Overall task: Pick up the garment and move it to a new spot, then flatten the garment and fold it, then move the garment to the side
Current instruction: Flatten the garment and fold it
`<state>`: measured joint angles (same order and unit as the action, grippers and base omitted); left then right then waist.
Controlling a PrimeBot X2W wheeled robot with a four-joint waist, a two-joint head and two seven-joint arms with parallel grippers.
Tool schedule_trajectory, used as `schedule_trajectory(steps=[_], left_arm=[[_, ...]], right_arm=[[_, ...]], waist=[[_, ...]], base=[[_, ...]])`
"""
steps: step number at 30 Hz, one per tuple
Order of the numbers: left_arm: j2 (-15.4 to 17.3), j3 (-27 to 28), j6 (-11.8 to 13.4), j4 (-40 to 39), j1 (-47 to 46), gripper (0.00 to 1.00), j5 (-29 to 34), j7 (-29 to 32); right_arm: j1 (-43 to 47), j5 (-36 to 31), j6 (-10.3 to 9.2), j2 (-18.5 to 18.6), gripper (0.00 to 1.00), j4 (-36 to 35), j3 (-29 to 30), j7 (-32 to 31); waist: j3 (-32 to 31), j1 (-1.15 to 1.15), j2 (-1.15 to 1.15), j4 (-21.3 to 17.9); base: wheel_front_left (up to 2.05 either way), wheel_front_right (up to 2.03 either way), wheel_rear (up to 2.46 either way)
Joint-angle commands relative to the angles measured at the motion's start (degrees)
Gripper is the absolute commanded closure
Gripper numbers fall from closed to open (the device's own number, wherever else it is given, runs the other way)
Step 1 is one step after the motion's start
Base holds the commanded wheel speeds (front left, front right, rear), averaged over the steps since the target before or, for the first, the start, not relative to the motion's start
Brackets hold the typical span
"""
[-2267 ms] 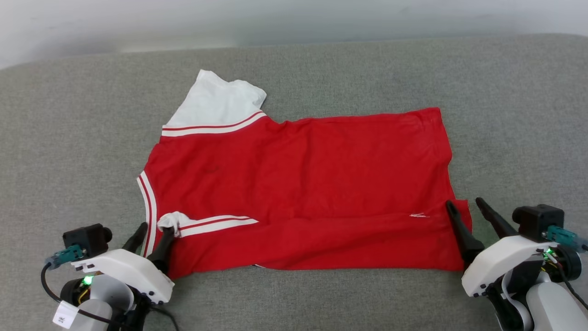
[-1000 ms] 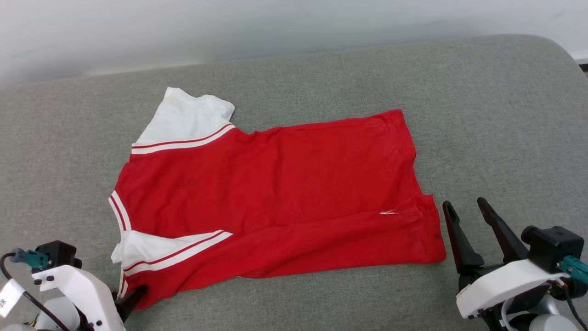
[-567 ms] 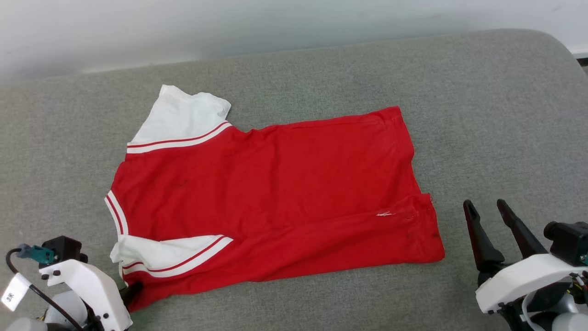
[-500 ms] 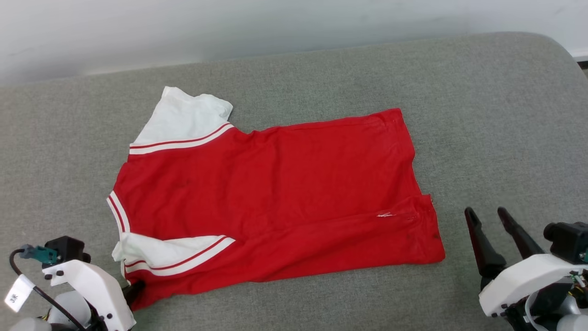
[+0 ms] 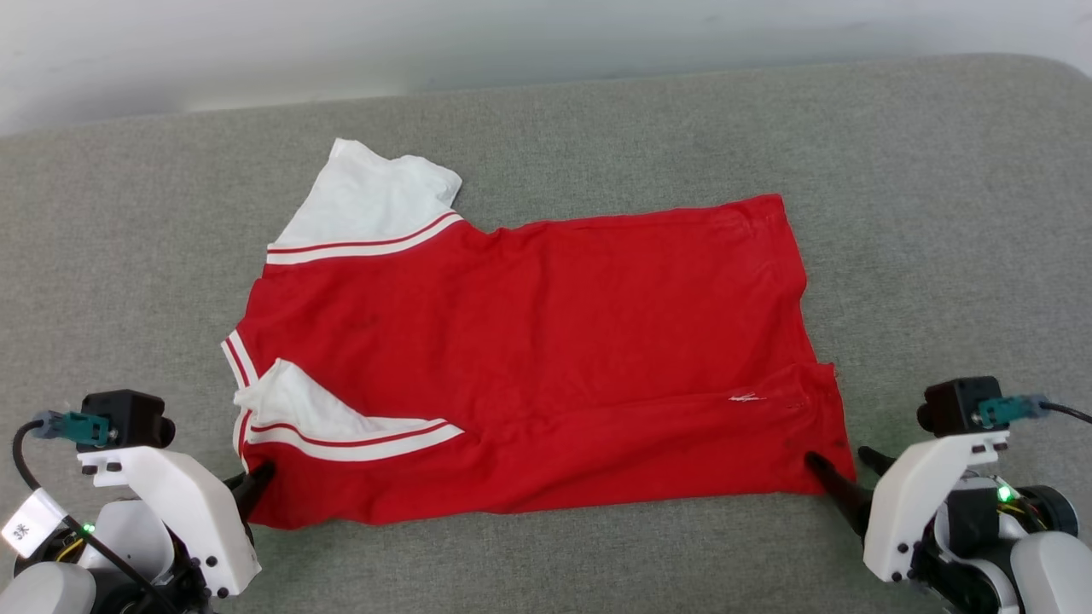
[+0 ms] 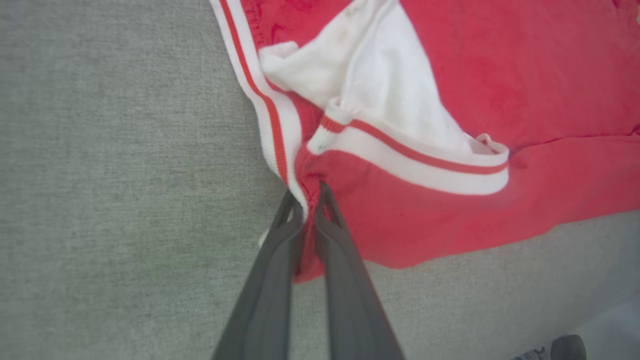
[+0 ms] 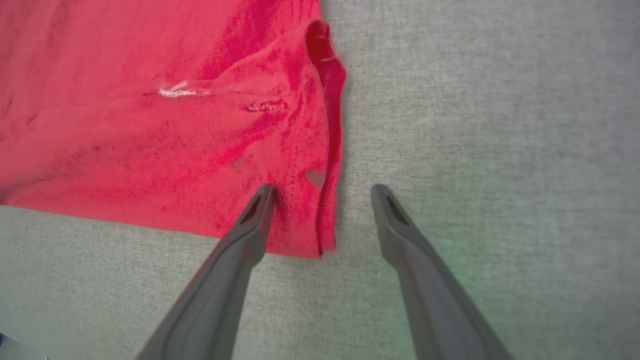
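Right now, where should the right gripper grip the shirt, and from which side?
Probably the shirt's near hem corner, approached from the robot's side: its raised edge fold sits between the open right gripper's fingers. The left gripper holds the other near corner.

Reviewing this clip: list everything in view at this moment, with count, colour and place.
garment: one, red with white sleeves and red-white striped trim, spread plain red side up mid-surface, near sleeve folded onto the body.
padded surface: one, grey fabric, under the garment.
wall: one, pale, behind the surface.
left gripper: one, dark fingers on a white body, at the garment's near left corner, jaws shut on the striped edge.
right gripper: one, same colours, at the near hem corner, jaws open astride the hem edge.
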<state>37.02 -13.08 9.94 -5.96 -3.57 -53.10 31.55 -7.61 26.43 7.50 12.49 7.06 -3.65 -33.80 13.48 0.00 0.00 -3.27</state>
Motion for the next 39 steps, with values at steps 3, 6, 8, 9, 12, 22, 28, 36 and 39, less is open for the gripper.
schedule_trajectory(steps=[3, 6, 8, 9, 12, 22, 28, 36, 39], left_arm=[[0.15, -0.18, 0.56, -0.81, -0.86, 1.0, 0.4, -0.09], [-0.03, -0.16, 0.71, -1.16, -0.92, 1.0, 0.44, -0.25], [-0.11, -0.08, 0.92, -1.1, -0.76, 1.0, 0.36, -0.35], [-0.11, -0.03, 0.99, -1.05, -0.67, 1.0, 0.37, -0.48], [-0.28, 0.14, 1.12, -0.79, -0.15, 1.0, 0.37, -0.89], [-1.03, 0.66, 2.07, -0.77, 5.26, 1.0, 0.82, -4.11], [-0.87, 1.04, 3.14, -1.47, 10.13, 1.0, 0.07, -4.42], [-2.89, 0.3, 3.45, 0.07, 14.96, 1.0, -2.77, -3.41], [-4.69, -0.83, 2.04, 2.51, 13.94, 1.0, -3.17, -4.37]], right_arm=[[-2.29, 1.16, -0.02, 0.28, 0.0, 2.75, -2.33, -2.85], [-3.43, 2.15, -0.01, 0.27, 0.0, 5.3, -4.63, -5.54], [-3.89, 2.97, 0.01, 0.35, 0.54, 6.49, -5.97, -6.92], [-4.08, 3.42, 0.06, 0.39, 0.75, 6.72, -6.42, -7.12], [-4.44, 4.96, 0.07, 0.71, 1.0, 7.2, -7.21, -7.46], [-1.65, 5.79, -0.02, 3.97, 1.0, 2.78, -4.8, -4.87], [4.43, 4.95, -0.02, 3.67, 1.0, -0.89, -2.58, -6.32], [11.16, 3.2, -0.02, 1.71, 1.0, -3.95, 0.73, -7.45], [11.99, 2.62, -0.02, 0.59, 0.26, -3.86, 1.62, -5.3]], waist=[[1.07, 0.0, 0.0, 0.44], [1.73, 0.0, 0.0, 0.62], [1.98, 0.0, 0.0, 0.66], [2.09, 0.0, 0.0, 0.65], [1.87, 0.0, 0.0, 0.46], [-4.07, 0.0, 0.0, -0.05], [-8.99, 0.0, 0.0, 0.22], [-11.07, 0.0, 0.0, 0.12], [-10.6, 0.0, 0.0, 0.41]], base=[[0.0, 0.0, 0.0], [0.0, 0.0, 0.0], [0.0, 0.0, 0.0], [0.0, 0.0, 0.0], [0.0, 0.0, 0.0], [0.0, 0.0, 0.0], [0.0, 0.0, 0.0], [0.0, 0.0, 0.0], [0.0, 0.0, 0.0]])
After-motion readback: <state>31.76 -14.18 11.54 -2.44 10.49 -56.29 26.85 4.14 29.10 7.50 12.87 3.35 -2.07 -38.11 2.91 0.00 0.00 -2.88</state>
